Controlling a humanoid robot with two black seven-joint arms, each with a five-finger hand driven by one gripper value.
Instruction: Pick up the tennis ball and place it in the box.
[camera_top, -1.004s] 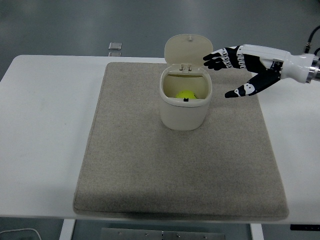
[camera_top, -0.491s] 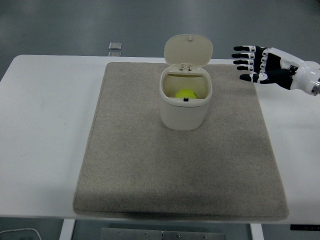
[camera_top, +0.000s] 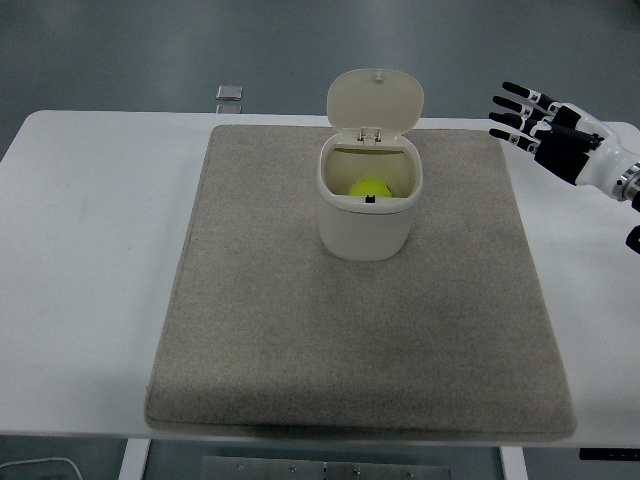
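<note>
A yellow-green tennis ball (camera_top: 371, 186) lies inside a cream box (camera_top: 368, 226) that stands on the far middle of a grey mat (camera_top: 300, 330). The box's hinged lid (camera_top: 376, 99) stands open, tilted back. My right hand (camera_top: 541, 127) is at the far right, above the mat's right edge and well clear of the box, with its fingers (camera_top: 517, 92) spread and empty. My left arm is out of view.
The mat covers most of the white table (camera_top: 80, 250). A small grey square object (camera_top: 230, 93) lies at the table's far edge, left of the box.
My right hand has drawn back to the right, away from the box's lid, and stays open. The ball and the box have not moved.
</note>
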